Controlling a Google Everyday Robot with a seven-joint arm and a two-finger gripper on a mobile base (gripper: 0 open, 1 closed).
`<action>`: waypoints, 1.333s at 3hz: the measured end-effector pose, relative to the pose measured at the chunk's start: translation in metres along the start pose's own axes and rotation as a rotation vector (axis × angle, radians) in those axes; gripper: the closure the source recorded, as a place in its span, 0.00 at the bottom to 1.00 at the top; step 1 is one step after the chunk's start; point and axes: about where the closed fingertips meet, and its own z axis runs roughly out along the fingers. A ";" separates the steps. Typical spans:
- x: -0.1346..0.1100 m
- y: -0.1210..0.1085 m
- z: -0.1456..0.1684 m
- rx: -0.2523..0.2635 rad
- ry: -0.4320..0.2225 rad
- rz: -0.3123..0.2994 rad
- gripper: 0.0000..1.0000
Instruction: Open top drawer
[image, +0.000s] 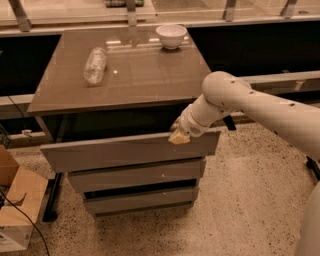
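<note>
No readable text, label, brand or number anywhere: none on the bottle (95, 65), the bowl (171, 35) or the cardboard box (20, 210). The pincer (179, 136) was at the upper edge of the top drawer (120, 154), right of middle. Both were unmarked.

One camera only, set high and fairly near, looking down and forward over the cabinet (125, 70) top to the top drawer (115, 152) front. The arm (260, 107) enters from the right of the frame, and the gripper (179, 136) sits near centre, at the drawer's upper edge.
</note>
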 end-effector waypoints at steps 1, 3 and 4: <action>-0.002 0.000 -0.004 0.000 0.000 0.000 0.73; -0.002 0.000 -0.003 -0.001 0.001 0.000 0.27; -0.002 0.000 -0.003 -0.009 0.022 -0.008 0.04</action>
